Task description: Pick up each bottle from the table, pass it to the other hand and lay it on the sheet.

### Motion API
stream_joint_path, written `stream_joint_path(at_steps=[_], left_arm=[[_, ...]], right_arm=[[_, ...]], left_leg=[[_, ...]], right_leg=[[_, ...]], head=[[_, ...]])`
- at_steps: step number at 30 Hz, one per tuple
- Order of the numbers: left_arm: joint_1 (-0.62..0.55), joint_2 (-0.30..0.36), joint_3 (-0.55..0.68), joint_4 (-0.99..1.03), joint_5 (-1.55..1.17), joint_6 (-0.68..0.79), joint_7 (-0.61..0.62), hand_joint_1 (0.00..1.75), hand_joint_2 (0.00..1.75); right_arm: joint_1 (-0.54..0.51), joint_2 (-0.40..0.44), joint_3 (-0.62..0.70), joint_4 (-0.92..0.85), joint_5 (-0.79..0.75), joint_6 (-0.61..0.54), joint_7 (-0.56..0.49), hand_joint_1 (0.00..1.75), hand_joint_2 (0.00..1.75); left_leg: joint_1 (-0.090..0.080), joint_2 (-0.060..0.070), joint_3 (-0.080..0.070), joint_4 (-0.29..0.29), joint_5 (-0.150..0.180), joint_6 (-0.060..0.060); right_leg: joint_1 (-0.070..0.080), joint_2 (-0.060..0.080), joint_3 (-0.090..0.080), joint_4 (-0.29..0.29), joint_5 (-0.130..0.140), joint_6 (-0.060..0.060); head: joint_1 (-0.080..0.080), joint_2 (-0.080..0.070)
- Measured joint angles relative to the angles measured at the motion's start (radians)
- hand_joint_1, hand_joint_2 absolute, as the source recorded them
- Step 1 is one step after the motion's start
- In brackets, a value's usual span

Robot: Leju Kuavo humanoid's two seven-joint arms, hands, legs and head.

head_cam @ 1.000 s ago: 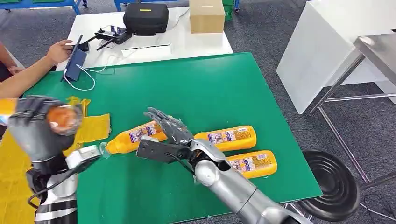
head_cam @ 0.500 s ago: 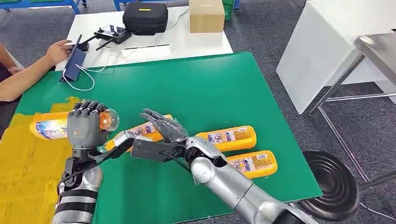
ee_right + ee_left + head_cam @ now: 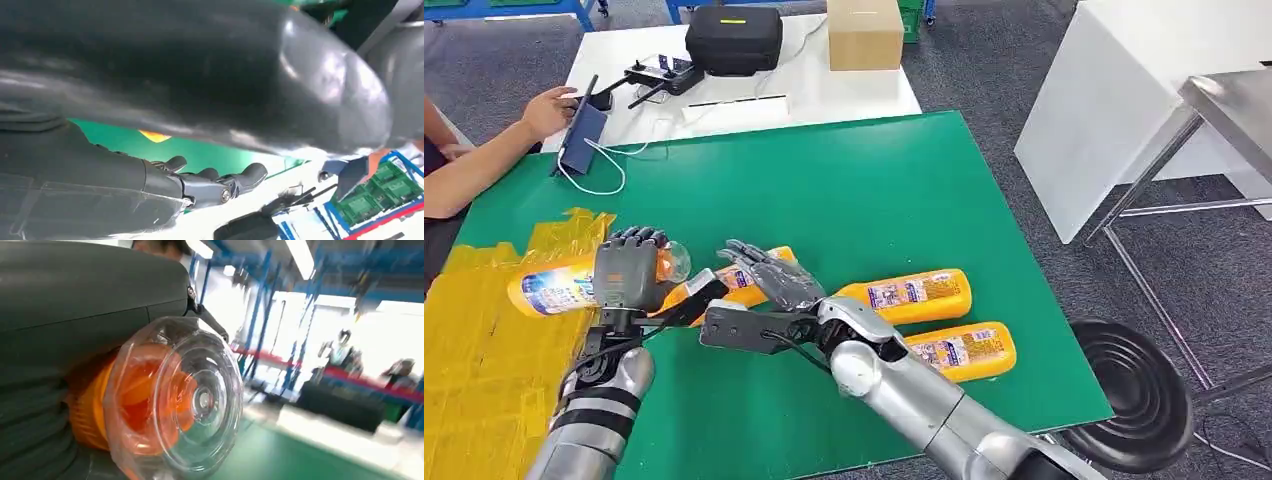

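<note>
Green counter (image 3: 864,190) carries the bottles, with a yellow sheet (image 3: 474,370) on its left side. One orange bottle (image 3: 559,285) is held by the left hand (image 3: 629,270), whose fingers wrap around its neck; it lies level just over the sheet's edge, its clear cap (image 3: 192,400) pointing right. Beside it, the right hand (image 3: 774,278) hovers with fingers spread wide and holds nothing, above a second bottle (image 3: 749,283). Two more bottles (image 3: 919,293) (image 3: 964,350) lie further right. Behind, a person's hand (image 3: 549,108) touches a tablet (image 3: 584,135).
</note>
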Motion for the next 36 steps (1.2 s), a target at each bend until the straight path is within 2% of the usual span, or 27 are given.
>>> stream_joint_path(at_steps=[9, 18, 19, 20, 26, 32, 33, 36], left_arm=[[-0.130, 0.112, -0.005, 0.318, 0.020, -0.050, 0.054, 1.75, 1.75], [-0.168, 0.143, -0.006, 0.406, 0.025, -0.061, 0.061, 1.75, 1.75], [-0.174, 0.145, -0.006, 0.413, 0.025, -0.069, 0.063, 1.45, 1.75], [-0.180, 0.147, -0.006, 0.421, 0.025, -0.077, 0.067, 0.00, 1.75], [-0.205, 0.157, -0.006, 0.462, 0.034, -0.137, 0.069, 0.00, 1.75], [-0.212, 0.179, 0.020, 0.474, 0.181, -0.261, -0.118, 0.00, 1.75], [-0.212, 0.186, 0.027, 0.474, 0.212, -0.270, -0.152, 0.00, 0.00], [-0.205, 0.209, 0.045, 0.473, 0.282, -0.270, -0.237, 0.00, 0.00]], right_arm=[[0.007, -0.033, 0.030, -0.035, 0.000, 0.000, 0.006, 0.00, 0.00], [0.008, -0.042, 0.043, -0.045, 0.000, 0.000, 0.009, 0.00, 0.00], [0.008, -0.041, 0.045, -0.046, 0.000, 0.001, 0.012, 0.00, 0.00], [0.008, -0.039, 0.046, -0.048, -0.002, 0.004, 0.020, 0.00, 0.00], [0.007, -0.030, 0.054, -0.059, -0.006, 0.005, 0.037, 0.00, 0.00], [0.007, -0.002, 0.060, -0.055, -0.006, 0.005, 0.039, 0.00, 0.00], [0.005, 0.012, 0.063, -0.050, -0.006, 0.005, 0.040, 0.00, 0.00], [-0.005, 0.051, 0.072, -0.027, -0.006, 0.003, 0.043, 0.00, 0.00]], left_leg=[[0.001, 0.000, -0.001, 0.000, 0.000, 0.000], [0.000, -0.001, -0.001, 0.000, 0.000, 0.000], [0.000, -0.001, 0.000, 0.000, 0.000, 0.000], [0.000, -0.001, 0.000, 0.000, 0.000, 0.000], [0.001, -0.001, 0.000, 0.000, 0.000, 0.000], [0.001, 0.000, -0.001, 0.000, 0.000, 0.000], [0.001, 0.000, -0.001, 0.000, 0.000, 0.000], [0.002, 0.000, -0.001, 0.000, 0.000, 0.000]], right_leg=[[0.000, 0.000, 0.000, 0.001, 0.000, 0.000], [0.000, 0.000, 0.000, 0.000, 0.000, 0.000], [0.000, 0.000, 0.000, 0.000, 0.000, 0.000], [0.000, 0.000, 0.000, 0.000, 0.000, 0.000], [0.000, 0.000, 0.000, 0.001, 0.000, 0.000], [0.000, 0.000, 0.000, 0.001, 0.000, 0.000], [0.000, 0.000, 0.000, 0.001, 0.000, 0.000], [0.000, 0.000, -0.001, 0.001, 0.000, 0.000]], head=[[0.000, 0.000], [0.000, 0.000], [0.000, 0.000], [0.000, 0.000], [0.000, 0.000], [0.000, 0.000], [0.000, 0.000], [0.000, 0.000]])
